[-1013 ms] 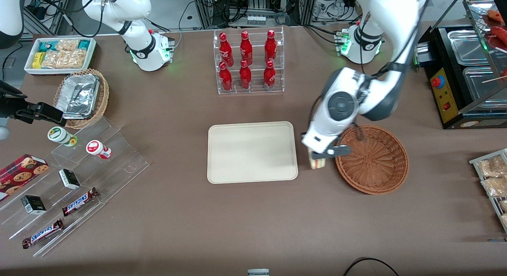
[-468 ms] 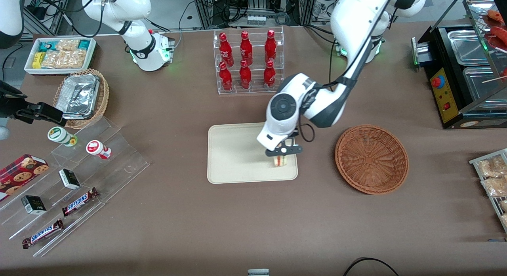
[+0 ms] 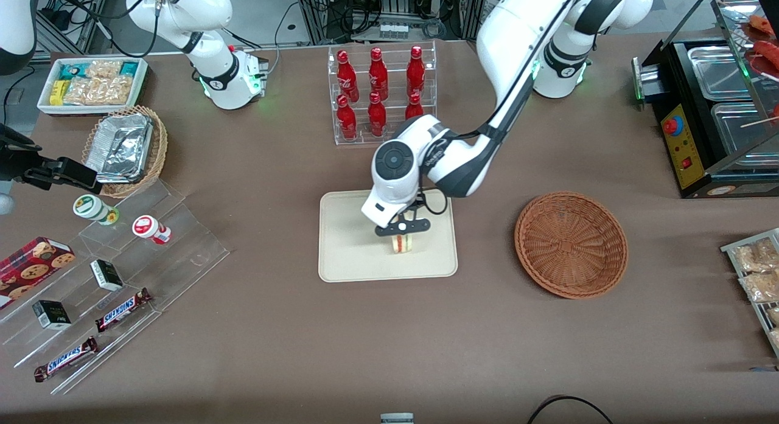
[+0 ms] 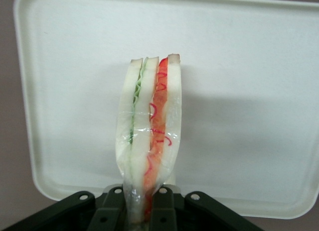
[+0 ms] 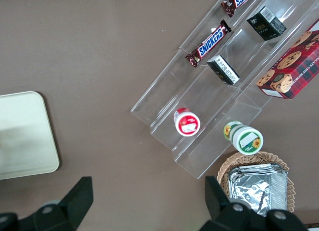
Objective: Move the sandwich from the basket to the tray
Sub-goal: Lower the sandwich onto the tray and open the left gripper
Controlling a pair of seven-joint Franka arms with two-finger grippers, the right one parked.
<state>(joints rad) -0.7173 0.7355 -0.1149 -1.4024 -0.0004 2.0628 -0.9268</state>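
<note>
**Sandwich held over the tray**

Pincer (image 3: 402,230) over the tray (image 3: 347,253), fingers (image 4: 112,213) closed tight on the narrow end of the sandwich (image 3: 401,243). Sandwich gripped edge-on, standing out from the fingertips, pale bread slices with a green layer on one side and red-orange filling on the other, clear wrap creased around the middle (image 4: 149,126). Seen from the wrist camera against the cream surface of the tray (image 4: 249,91), with rounded corners and low rim in sight and brown tabletop (image 4: 7,141) just outside the rim. Whether touching the tray surface or held just above it: cannot tell.

Positioned above the half of the tray toward the working arm's end, inside the rim, nearer the front camera than the tray's middle. Basket (image 3: 571,244) well apart from the tray, toward the working arm's end of the tabletop (image 3: 389,339), nothing visible inside it. Rack of red bottles (image 3: 380,95) farther from the front camera than the tray. Clear stepped stand with chocolate bars (image 3: 122,308) and small jars toward the parked arm's end.
</note>
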